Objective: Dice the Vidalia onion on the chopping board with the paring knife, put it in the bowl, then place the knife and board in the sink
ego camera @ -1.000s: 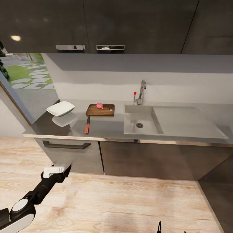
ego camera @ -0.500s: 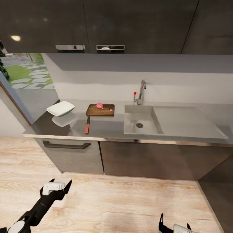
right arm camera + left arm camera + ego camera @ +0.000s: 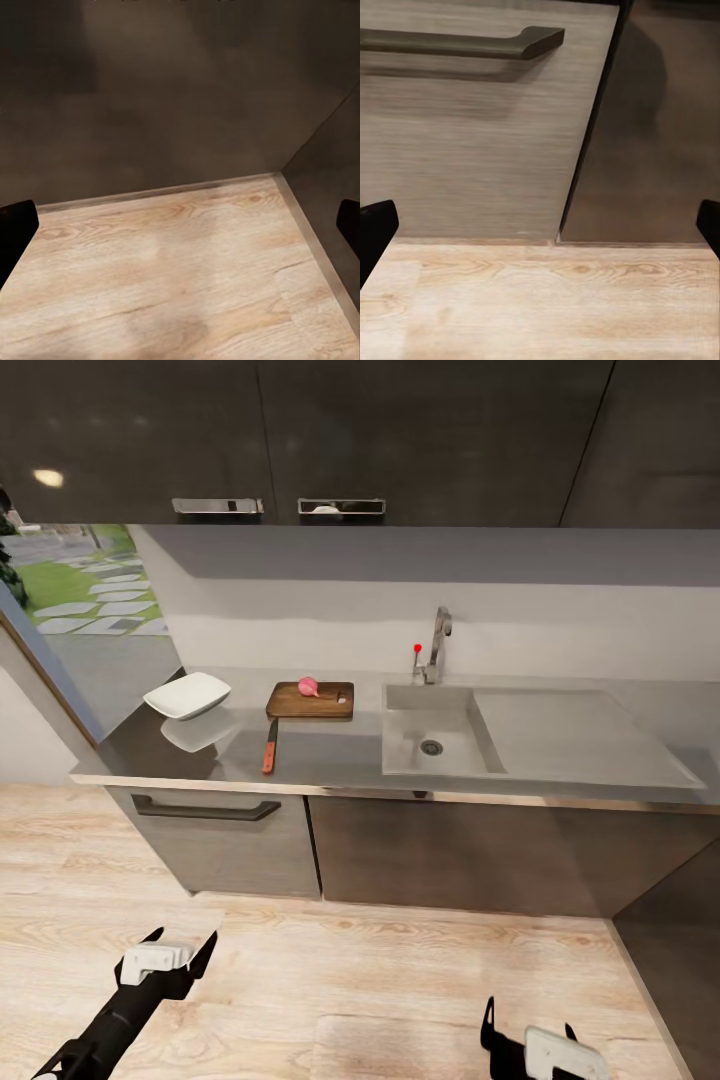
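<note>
Lowering left tool [image 3: 180, 945], right tool [image 3: 527, 1020] risen.

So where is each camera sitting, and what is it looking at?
Head view: up on the robot's head, looking down at the countertop, sink and floor; the left gripper and right gripper show low down.
Left wrist view: near the left gripper, facing the cabinet handle.
Right wrist view: near the right gripper, facing dark cabinets.
Both wrist views share the wooden floor.

No legible text, labels, brands, numbers or signs on any surface in the head or wrist views.
</note>
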